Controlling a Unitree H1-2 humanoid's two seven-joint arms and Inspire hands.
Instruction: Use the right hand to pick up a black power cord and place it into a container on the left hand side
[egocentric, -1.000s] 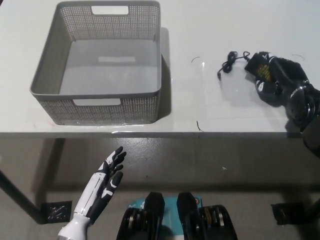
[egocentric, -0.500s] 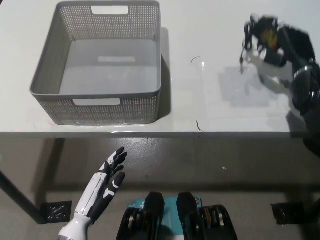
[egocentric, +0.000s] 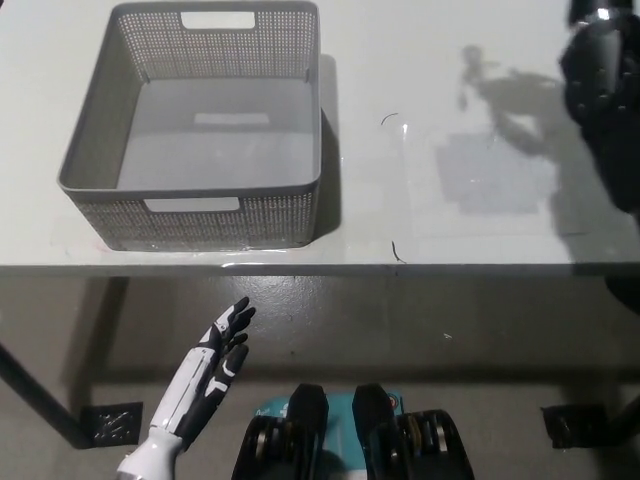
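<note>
Black and raised high, my right arm shows only at the far right edge of the head view, running up out of the top corner. I cannot see the right hand itself from here, so I cannot tell whether its fingers are closed on anything. I cannot see the black power cord either; nothing dark lies on the table on that side. What I do see there is a soft shadow cast on the white tabletop, left of the arm, with a thin dangling shape at its left end.

On the left of the table stands the grey perforated basket, upright, with handle slots in its near and far walls. Its floor is bare. It sits close to the table's near edge.

Two small dark marks are on the tabletop right of the basket, one far and one at the near edge.

Below the table, at the near left, my white left hand rests with fingers spread, holding nothing.
</note>
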